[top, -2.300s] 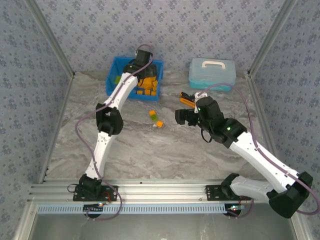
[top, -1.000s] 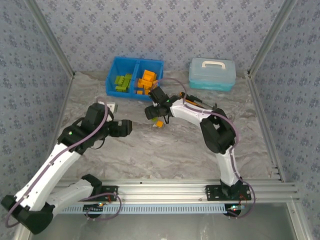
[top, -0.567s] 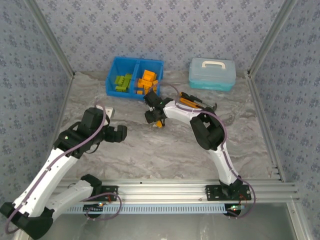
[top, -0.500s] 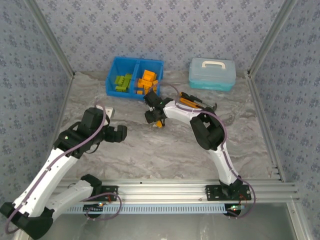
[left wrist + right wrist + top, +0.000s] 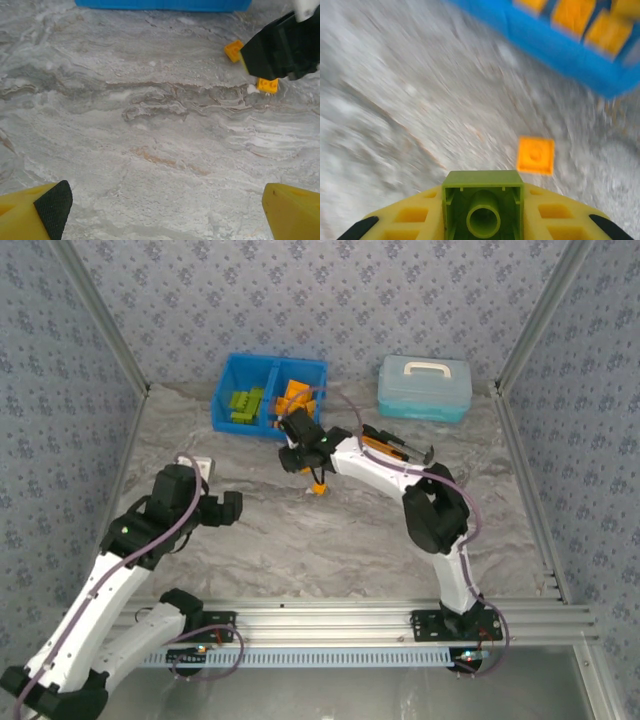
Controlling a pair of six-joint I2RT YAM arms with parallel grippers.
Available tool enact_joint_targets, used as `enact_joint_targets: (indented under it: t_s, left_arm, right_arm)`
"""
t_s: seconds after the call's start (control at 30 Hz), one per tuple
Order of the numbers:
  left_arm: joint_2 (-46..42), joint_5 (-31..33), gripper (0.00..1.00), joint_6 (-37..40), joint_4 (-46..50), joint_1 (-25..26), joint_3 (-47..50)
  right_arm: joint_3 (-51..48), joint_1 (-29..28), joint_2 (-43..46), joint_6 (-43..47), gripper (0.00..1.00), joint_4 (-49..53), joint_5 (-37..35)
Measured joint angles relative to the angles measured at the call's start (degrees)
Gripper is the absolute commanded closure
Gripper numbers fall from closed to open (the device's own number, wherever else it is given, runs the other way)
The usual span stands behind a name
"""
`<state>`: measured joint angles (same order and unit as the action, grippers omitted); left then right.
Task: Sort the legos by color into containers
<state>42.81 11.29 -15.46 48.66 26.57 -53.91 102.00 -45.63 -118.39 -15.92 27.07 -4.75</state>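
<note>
Nearly finished: bright blue plastic bin (image 5: 240, 430) ahead of the right gripper (image 5: 482, 222) stocked by colour, lime green plastic brick (image 5: 482, 192) clamped in it, two small orange bricks (image 5: 268, 85) loose beside it, left gripper (image 5: 170, 212) spread wide, empty.

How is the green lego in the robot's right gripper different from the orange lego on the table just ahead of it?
The green lego is pinched in the right gripper; the orange lego lies loose on the table. The green lego shows its hollow underside to the wrist camera; the orange lego shows its hollow underside too. Both are small square bricks outside the blue bin.
</note>
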Motion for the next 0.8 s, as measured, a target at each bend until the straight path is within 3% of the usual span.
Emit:
enact_joint_targets:
  t_s: [0.17,0.43,0.8]
  left_arm:
    - [-4.5,1.6,0.01,0.0,-1.0,-2.3,0.8]
    - [-7.5,2.5,0.01,0.0,-1.1,-2.7,1.3]
    - [-7.0,2.0,0.01,0.0,-1.1,-3.6,1.7]
  right_arm:
    - [17.6,0.0,-4.8,-1.1,0.67,-1.9,1.1]
    - [48.7,3.2,-27.0,-1.4,0.65,-4.0,1.8]
    - [51.1,5.7,-38.0,-1.8,0.64,-16.3,2.6]
